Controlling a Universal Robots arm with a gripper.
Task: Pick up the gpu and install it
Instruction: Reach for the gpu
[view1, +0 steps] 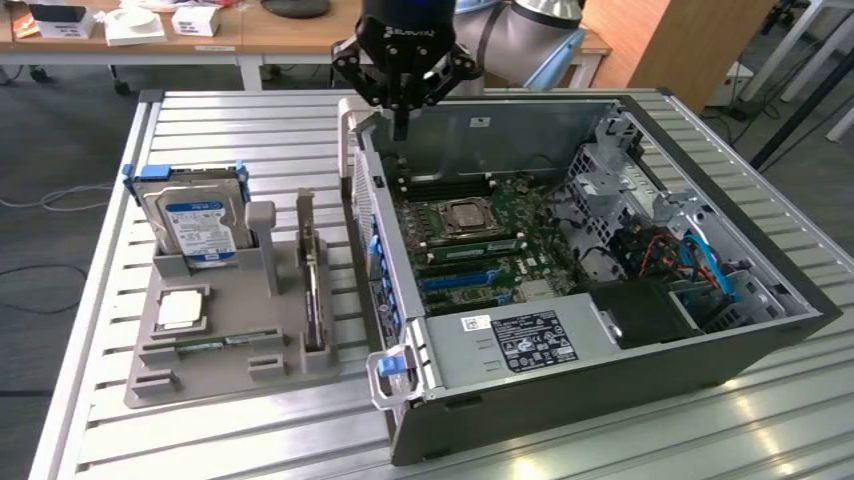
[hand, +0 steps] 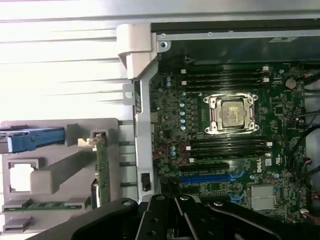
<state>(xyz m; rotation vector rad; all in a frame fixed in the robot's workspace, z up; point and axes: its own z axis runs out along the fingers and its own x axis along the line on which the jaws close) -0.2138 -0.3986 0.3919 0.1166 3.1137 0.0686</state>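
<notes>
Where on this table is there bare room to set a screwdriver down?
Bare slats of the table lie between the grey holder and the table's near edge, and beyond the hard drive. Crowded: the narrow gap between the gpu and the computer case.

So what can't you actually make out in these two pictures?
- Exterior view: the gpu stands edge-on in the grey holder, so its faces are hidden.
- Exterior view: print on the hard drive label and the power supply sticker is too small to read.
- Wrist view: the gripper covers part of the motherboard past the blue slot; the picture edge cuts off the hard drive.
</notes>
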